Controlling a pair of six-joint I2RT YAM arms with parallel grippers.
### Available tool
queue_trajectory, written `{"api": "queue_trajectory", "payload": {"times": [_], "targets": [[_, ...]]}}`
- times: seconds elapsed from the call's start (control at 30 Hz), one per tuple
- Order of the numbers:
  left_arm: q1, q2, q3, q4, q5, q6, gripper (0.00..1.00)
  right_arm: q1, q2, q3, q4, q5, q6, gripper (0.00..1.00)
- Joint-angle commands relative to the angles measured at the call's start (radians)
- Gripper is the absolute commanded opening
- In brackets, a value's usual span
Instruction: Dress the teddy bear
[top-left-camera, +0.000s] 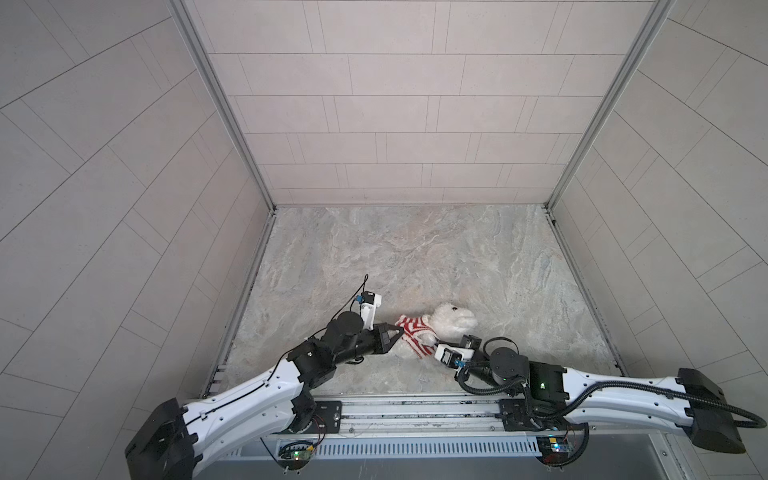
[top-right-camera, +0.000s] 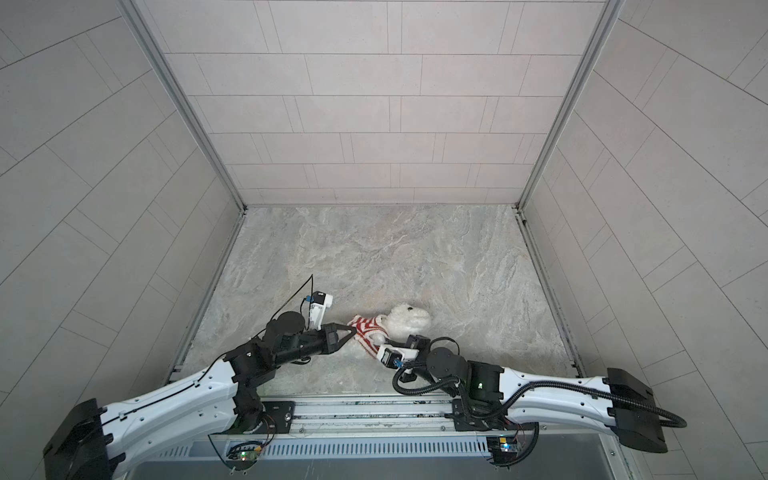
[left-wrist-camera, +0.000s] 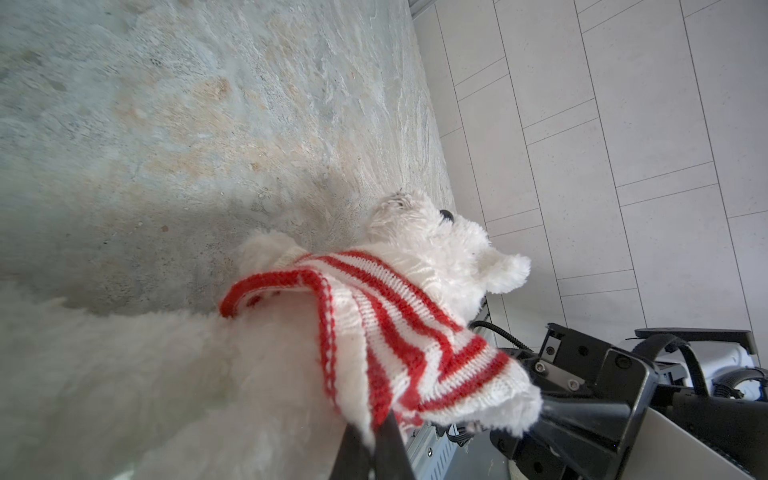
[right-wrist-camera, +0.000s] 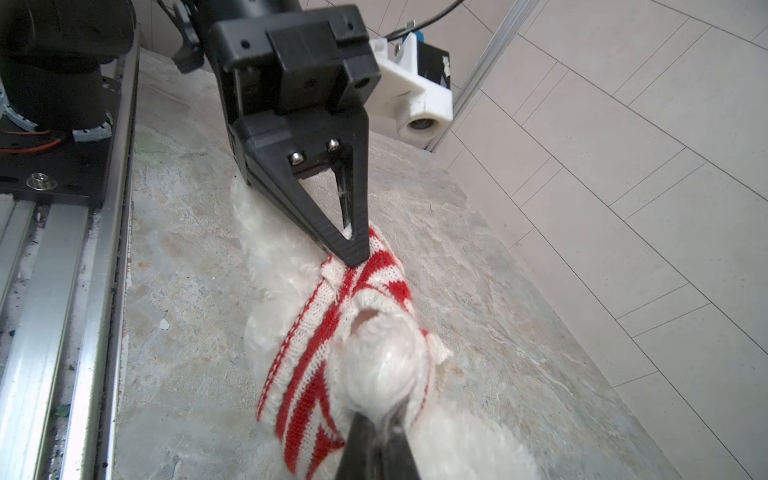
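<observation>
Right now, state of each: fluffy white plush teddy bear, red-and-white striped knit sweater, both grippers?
fluffy white plush teddy bear: lying on marbled table, one paw through a sleeve.
red-and-white striped knit sweater: partly on, over the upper body only.
left gripper: shut on the sweater's edge.
right gripper: shut on the paw at the cuff.

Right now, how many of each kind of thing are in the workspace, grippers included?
teddy bear: 1
striped sweater: 1
grippers: 2, left gripper and right gripper
Total: 4
</observation>
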Motion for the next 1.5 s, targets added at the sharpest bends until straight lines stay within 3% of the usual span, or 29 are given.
{"api": "queue_trajectory", "payload": {"times": [0.0,0.23,0.37,0.57,0.73,0.87,1.13,1.47], "targets": [[0.018,-0.016,0.021,-0.049,-0.023,0.025,0.00,0.002,-0.044,-0.012,0.000,-0.030,-0.028,0.00],[-0.019,0.003,0.038,-0.034,0.010,0.051,0.00,0.002,0.028,0.004,0.065,0.002,0.001,0.00],[-0.084,0.051,0.057,-0.022,-0.017,0.060,0.00,0.003,0.095,-0.005,0.174,-0.076,0.000,0.00],[-0.107,0.107,0.036,0.056,-0.025,0.024,0.00,0.002,0.115,0.010,0.172,-0.209,-0.020,0.00],[-0.107,0.097,0.034,0.043,-0.044,0.021,0.00,0.002,0.044,-0.032,0.169,-0.081,0.027,0.23],[-0.108,0.110,0.030,0.061,-0.037,0.016,0.00,0.002,0.013,0.007,0.063,-0.085,0.051,0.33],[-0.107,0.141,0.034,0.100,-0.028,0.001,0.00,0.002,0.100,0.060,0.027,-0.157,0.035,0.37],[-0.107,0.152,0.048,0.099,-0.022,0.002,0.00,0.002,0.241,0.121,0.066,-0.099,0.031,0.36]]}}
